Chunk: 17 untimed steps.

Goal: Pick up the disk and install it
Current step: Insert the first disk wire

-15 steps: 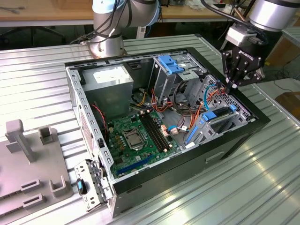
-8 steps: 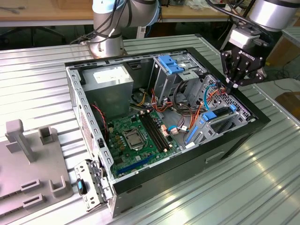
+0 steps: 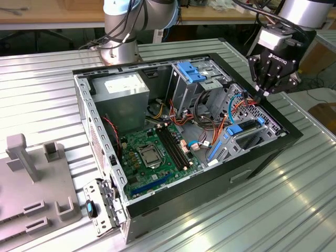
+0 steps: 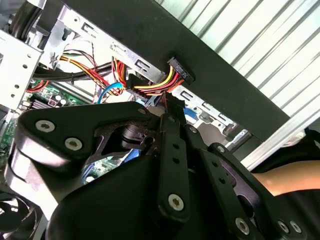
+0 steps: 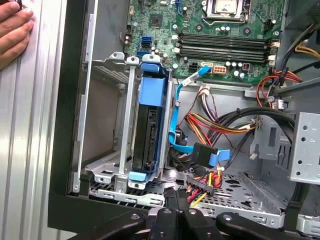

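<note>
The disk point(image 5: 146, 125), a dark drive in a bright blue carrier frame, sits on edge inside the metal drive cage point(image 5: 107, 115) at the case's side wall. In the exterior view its blue end point(image 3: 234, 129) shows by the case's right wall. My gripper point(image 3: 264, 93) hangs just above that right wall, over the drive bay, fingers together and holding thin power wires. Its fingertips point(image 5: 178, 202) hover close to the disk's end and a red-yellow power plug point(image 5: 200, 187). In the second wrist view the shut fingers point(image 4: 167, 107) point at the same cable bundle.
The open computer case point(image 3: 173, 194) lies on a ribbed metal table point(image 3: 294, 199), with motherboard point(image 3: 152, 149), power supply point(image 3: 123, 92) and an upper bay with a blue bracket point(image 3: 191, 73). Loose cables point(image 5: 220, 125) crowd the bay. A hand point(image 5: 12, 30) rests outside the case. Grey fixtures point(image 3: 31, 178) stand at the exterior view's left.
</note>
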Each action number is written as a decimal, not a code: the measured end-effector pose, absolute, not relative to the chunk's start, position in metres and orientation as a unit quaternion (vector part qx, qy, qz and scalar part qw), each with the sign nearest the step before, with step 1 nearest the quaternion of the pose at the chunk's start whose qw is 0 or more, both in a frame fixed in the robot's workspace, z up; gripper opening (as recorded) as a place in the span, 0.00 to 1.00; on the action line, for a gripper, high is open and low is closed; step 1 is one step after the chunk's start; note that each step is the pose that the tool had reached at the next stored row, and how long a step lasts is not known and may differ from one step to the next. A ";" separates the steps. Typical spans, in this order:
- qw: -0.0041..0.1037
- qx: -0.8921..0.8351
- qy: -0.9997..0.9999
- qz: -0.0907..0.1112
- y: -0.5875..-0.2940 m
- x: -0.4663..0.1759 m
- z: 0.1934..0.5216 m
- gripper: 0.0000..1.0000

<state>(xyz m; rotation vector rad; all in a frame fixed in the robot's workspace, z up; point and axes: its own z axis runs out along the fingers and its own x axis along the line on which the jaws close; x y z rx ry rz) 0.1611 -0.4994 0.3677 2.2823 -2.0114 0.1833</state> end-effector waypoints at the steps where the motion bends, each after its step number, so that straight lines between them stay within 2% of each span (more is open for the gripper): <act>1: 0.048 0.748 -0.659 0.060 -0.499 0.162 0.368 0.11; 5: 0.053 0.757 -0.648 0.062 -0.498 0.163 0.370 0.11; 17: 0.051 0.823 -0.561 0.072 -0.498 0.163 0.370 0.11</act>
